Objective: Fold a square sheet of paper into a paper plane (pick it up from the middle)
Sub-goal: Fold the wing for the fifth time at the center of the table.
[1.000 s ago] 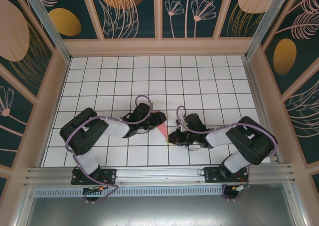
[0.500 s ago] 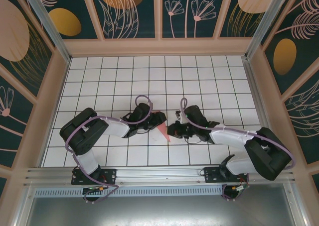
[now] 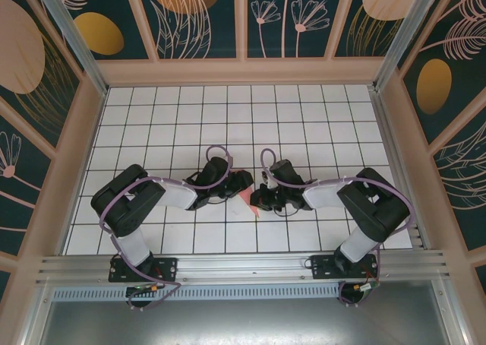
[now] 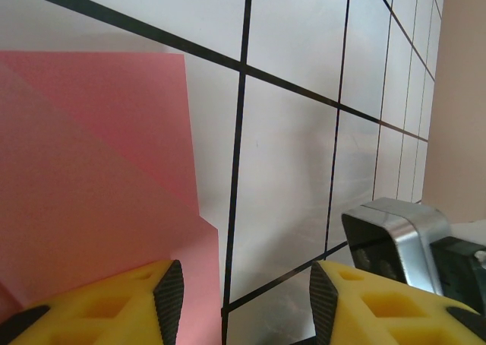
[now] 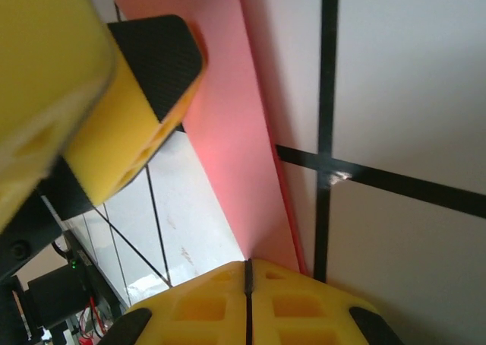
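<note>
The folded pink-red sheet of paper (image 3: 245, 199) lies on the white grid table between my two grippers, showing as a small strip from above. In the left wrist view the paper (image 4: 91, 178) lies flat in overlapping layers. My left gripper (image 4: 244, 305) stands open just above the table, one finger over the paper's edge and the other over bare tile. My right gripper (image 5: 247, 295) is shut, its tips down on a narrow band of the paper (image 5: 235, 132). I cannot tell whether any paper is pinched. The left gripper's black pad (image 5: 156, 60) sits close by.
The grid table (image 3: 228, 117) stretches back to the beige walls (image 3: 243, 71). Both arms lie low over the near rows, grippers almost touching at centre. The right gripper's metal body (image 4: 395, 238) shows just right of the left fingers. An aluminium rail (image 3: 243, 265) runs along the near edge.
My right gripper slid up and left along the paper toward the left gripper, and its elbow swung out and back. The left arm stayed put, its jaws unchanged.
</note>
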